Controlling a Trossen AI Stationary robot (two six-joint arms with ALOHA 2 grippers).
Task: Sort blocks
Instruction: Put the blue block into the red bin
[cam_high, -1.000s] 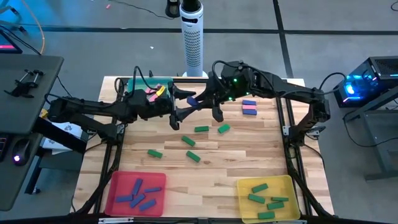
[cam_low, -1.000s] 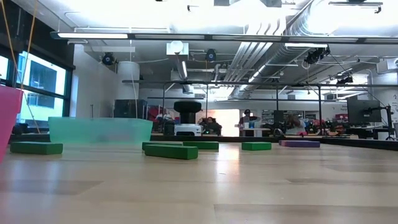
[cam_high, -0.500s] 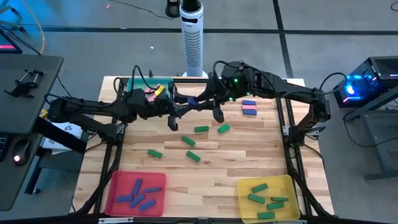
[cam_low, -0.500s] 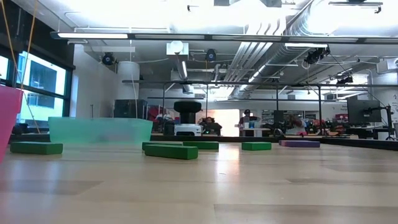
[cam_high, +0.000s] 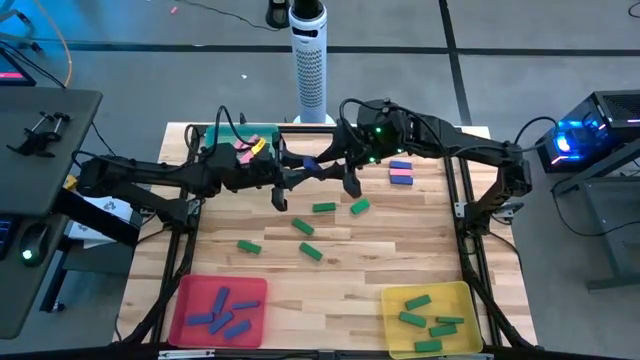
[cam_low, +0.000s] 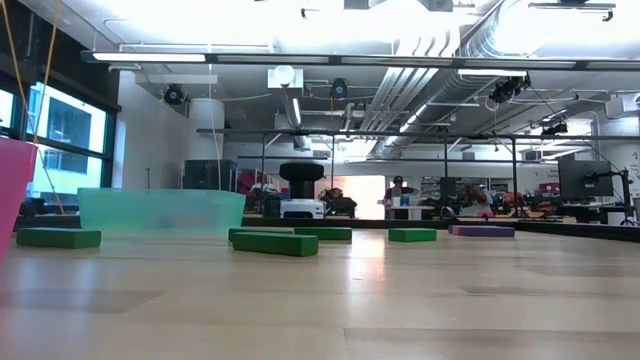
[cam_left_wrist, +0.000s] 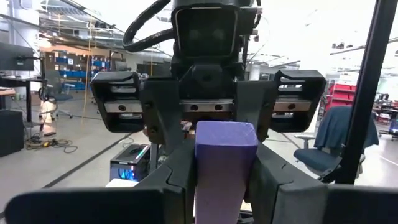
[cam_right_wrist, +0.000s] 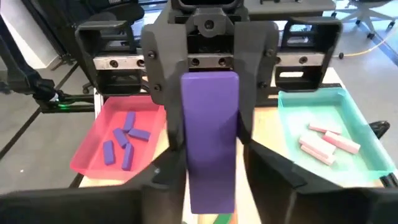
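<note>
The left gripper (cam_high: 290, 180) clamps the blue block (cam_high: 311, 163) mid-frame, taking it from the loosening right gripper (cam_high: 328, 166)

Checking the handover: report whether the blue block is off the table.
Off the table. The blue block hangs in the air between the left gripper and right gripper, spanning both pairs of fingers in the wrist views.

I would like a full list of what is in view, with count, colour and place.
Trays: three; teal back left, red front left, yellow front right.
Pink blocks: at least three, in teal tray.
Blue blocks: five, in red tray.
Green blocks: five in yellow tray, five loose on table.
Mixed blocks: blue and pink, back right.
Tower: one, white, behind table.
Left pincer: shut on purple block.
Right pincer: at that block's other end.
</note>
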